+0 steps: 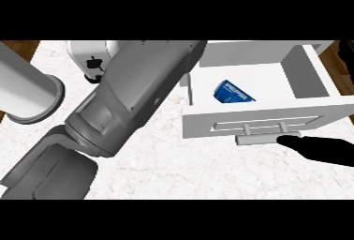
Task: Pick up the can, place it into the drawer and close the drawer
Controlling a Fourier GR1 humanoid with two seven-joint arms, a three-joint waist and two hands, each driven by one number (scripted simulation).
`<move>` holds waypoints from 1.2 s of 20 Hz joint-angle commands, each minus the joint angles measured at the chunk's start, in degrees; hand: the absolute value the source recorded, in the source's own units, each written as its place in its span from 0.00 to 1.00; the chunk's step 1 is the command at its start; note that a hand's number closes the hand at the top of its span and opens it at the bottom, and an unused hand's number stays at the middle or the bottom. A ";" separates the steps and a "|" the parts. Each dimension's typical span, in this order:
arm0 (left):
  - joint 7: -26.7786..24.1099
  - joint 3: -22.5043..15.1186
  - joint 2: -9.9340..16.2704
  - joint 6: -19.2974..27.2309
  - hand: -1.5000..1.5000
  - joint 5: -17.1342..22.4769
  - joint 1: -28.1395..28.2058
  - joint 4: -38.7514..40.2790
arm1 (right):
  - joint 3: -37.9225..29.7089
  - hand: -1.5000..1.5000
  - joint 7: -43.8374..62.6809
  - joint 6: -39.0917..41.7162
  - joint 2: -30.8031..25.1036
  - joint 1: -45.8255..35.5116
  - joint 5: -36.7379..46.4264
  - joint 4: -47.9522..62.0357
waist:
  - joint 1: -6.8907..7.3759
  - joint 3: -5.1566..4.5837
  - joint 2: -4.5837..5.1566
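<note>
The can (232, 92), blue with white lettering, is lying tilted inside the open white drawer (307, 70), against the front panel, so the placing step appears complete and only the closing appears to be remaining. The right hand (319, 148) is entering from the right edge of the head view, and its black fingertip is touching the right end of the grey bar handle (266, 138) on the drawer front; the fingers are appearing extended rather than wrapped round the bar, a posture judged suited to pushing the front panel inward rather than pulling it. The left forearm (128, 93) is crossing the marble counter (207, 168) diagonally toward the drawer's left rear corner, and it is hiding its own hand, so the state of the left hand cannot be told. A large white cylinder (31, 91) is lying at the left edge of the counter, well apart from the drawer, and a small white and black object (91, 63), too obscured to identify, is sitting near the top. Count: one can, one drawer, one handle, one cylinder, one forearm, one visible hand.
</note>
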 commanded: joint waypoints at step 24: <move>3.17 0.34 6.75 -4.95 0.00 -3.23 3.58 -3.62 | 7.97 0.00 -11.93 -28.36 7.63 -29.11 34.98 64.77 | 6.60 -0.11 -1.44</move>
